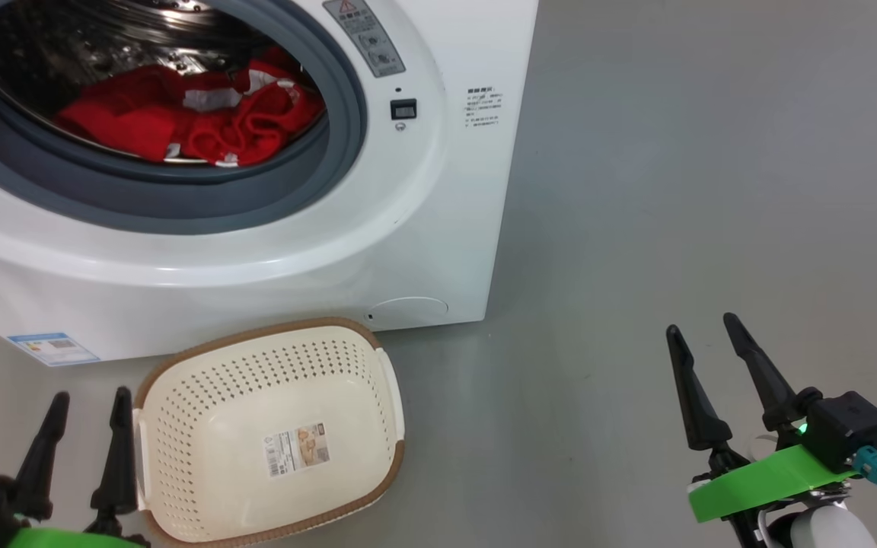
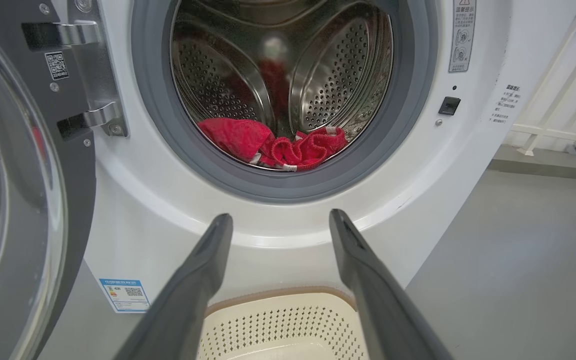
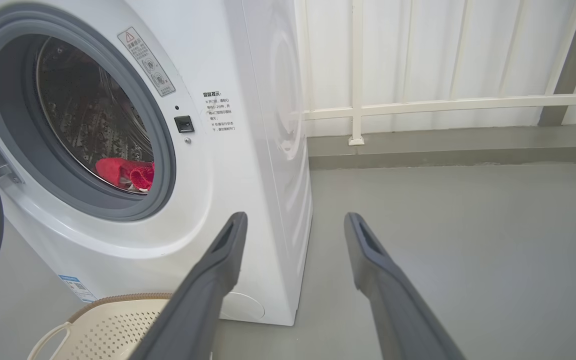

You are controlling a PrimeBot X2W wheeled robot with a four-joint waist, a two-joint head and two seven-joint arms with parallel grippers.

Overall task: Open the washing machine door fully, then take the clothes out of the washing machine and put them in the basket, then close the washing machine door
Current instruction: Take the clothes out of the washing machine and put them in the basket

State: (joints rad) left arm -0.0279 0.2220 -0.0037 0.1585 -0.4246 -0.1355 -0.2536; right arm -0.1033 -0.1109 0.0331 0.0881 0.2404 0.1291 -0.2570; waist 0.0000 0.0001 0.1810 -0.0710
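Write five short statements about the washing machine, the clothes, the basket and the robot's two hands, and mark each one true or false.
1. The door of the washing machine stands open. True.
2. The basket sits on the floor in front of the washing machine. True.
3. The clothes are in the basket. False: they lie in the drum, and the basket holds no clothes.
4. The left hand is shut on a red garment. False: its fingers are apart and hold nothing.
5. The right hand is open and holds nothing, to the right of the washing machine. True.
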